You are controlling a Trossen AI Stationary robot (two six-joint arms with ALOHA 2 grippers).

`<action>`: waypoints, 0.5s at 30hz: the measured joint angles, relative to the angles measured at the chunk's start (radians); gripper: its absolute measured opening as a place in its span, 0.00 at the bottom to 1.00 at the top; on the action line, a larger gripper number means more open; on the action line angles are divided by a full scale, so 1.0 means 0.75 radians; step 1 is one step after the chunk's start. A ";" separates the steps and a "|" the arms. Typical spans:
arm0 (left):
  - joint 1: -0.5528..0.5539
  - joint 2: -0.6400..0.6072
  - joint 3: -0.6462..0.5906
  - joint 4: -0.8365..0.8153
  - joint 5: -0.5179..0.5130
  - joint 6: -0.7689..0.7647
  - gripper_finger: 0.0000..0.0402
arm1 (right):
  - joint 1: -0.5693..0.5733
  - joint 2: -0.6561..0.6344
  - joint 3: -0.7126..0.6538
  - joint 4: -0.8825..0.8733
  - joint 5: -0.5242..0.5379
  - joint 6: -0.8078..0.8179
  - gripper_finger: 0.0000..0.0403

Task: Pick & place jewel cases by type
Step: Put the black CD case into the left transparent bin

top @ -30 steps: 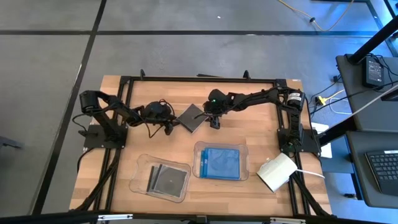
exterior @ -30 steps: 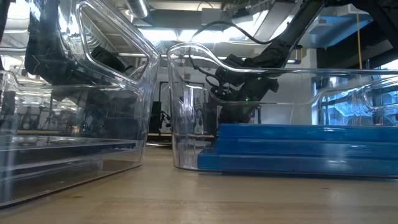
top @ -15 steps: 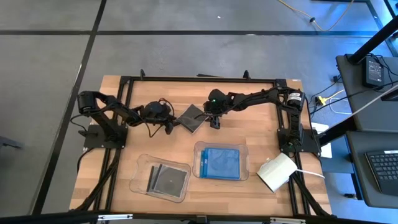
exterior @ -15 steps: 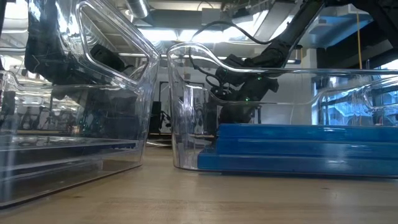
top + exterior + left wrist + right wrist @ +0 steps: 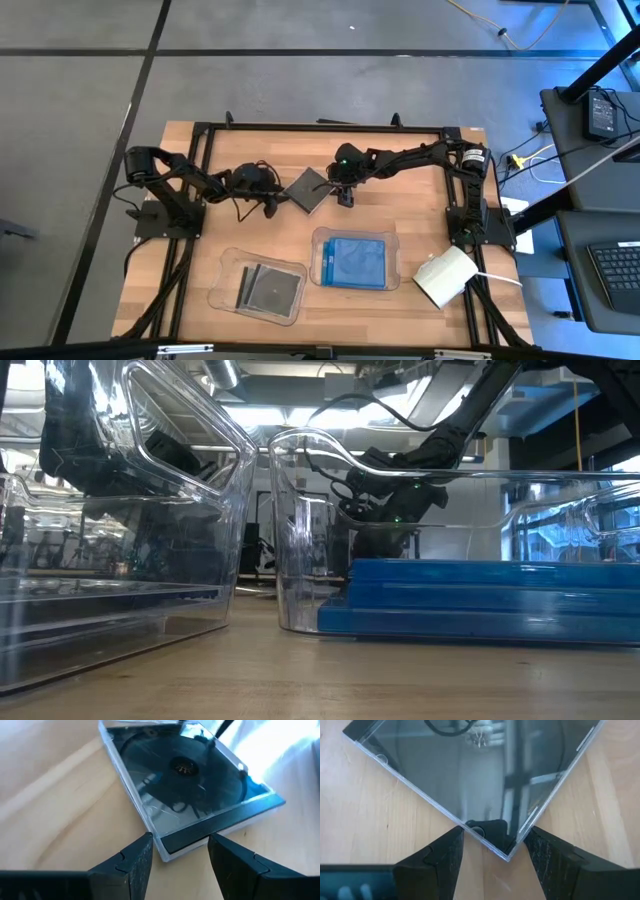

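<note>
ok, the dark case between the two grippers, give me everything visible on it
The dark jewel case is a thin square of clear plastic over a black tray with a round disc showing through its lid. It lies closed on the wooden table, turned diamond-wise, behind the two clear trays. The left gripper is open with one corner between its fingers; the right gripper is open at the opposite corner. Whether the fingers touch the case cannot be told. A blue tint shows at its edge in the left wrist view.

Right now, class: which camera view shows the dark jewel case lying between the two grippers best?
The left wrist view: the dark jewel case fills it, disc visible. The right wrist view shows only one reflective corner; the high view shows it small, between both grippers; the low view hides it behind the trays.
</note>
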State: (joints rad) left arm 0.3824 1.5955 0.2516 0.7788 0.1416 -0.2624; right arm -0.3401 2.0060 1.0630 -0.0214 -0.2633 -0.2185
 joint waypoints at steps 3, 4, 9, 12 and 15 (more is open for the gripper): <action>0.000 -0.002 0.000 -0.017 -0.001 0.100 0.46 | 0.000 0.000 0.000 0.002 0.001 -0.001 0.54; 0.000 -0.002 0.000 -0.016 -0.001 0.112 0.46 | 0.000 0.000 0.000 0.002 0.001 -0.004 0.54; -0.001 -0.002 0.000 -0.001 0.041 0.176 0.46 | 0.000 0.000 0.000 0.001 0.000 -0.032 0.54; -0.001 -0.002 -0.001 -0.002 0.087 0.251 0.46 | 0.000 0.000 0.000 0.001 -0.001 -0.036 0.54; -0.002 -0.002 -0.002 -0.002 0.110 0.339 0.46 | 0.000 0.000 0.000 0.001 -0.001 -0.037 0.54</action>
State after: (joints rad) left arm 0.3813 1.5940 0.2504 0.7773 0.2239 -0.0084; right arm -0.3401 2.0060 1.0630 -0.0208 -0.2638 -0.2462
